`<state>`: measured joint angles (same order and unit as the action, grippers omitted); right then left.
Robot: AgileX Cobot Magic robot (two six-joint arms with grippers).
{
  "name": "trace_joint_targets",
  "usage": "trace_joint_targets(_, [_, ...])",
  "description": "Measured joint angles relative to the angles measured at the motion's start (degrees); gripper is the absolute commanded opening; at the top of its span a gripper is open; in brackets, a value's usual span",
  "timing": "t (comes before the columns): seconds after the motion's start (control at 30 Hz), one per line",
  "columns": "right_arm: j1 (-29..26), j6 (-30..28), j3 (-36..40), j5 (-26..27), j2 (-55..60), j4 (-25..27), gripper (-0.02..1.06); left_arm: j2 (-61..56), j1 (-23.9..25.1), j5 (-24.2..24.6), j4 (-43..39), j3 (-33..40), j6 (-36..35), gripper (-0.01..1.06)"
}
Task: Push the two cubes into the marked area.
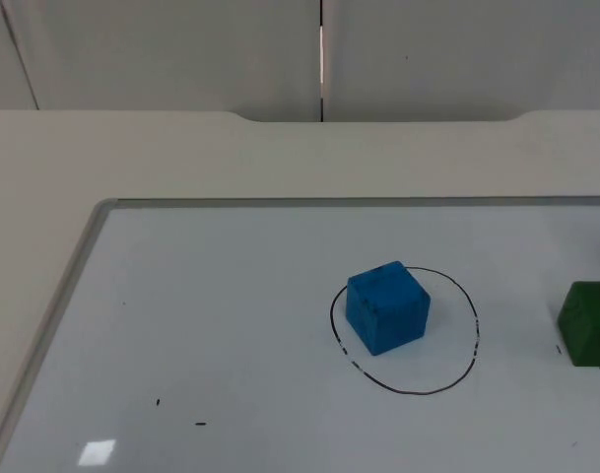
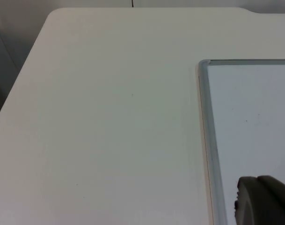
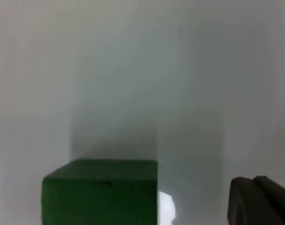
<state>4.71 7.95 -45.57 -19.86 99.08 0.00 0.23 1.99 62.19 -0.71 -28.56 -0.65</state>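
A blue cube sits on the whiteboard inside the hand-drawn black circle, close to the circle's left line. A green cube rests outside the circle, to its right, at the picture's right edge. In the right wrist view the green cube lies close in front of my right gripper, a little to one side of it. My left gripper hovers over the whiteboard's left frame, far from both cubes.
The whiteboard has a metal frame along its left and far sides, also seen as a frame from the left wrist. Beige table top surrounds it. A grey partition wall stands behind.
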Motion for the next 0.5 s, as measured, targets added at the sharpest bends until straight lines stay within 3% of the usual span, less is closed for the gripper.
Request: trace_joint_targets(0.5, [0.55,0.21,-0.02,3.16,6.98,4.53,0.00,0.00,0.00,0.00,0.00,0.00,0.00,0.00])
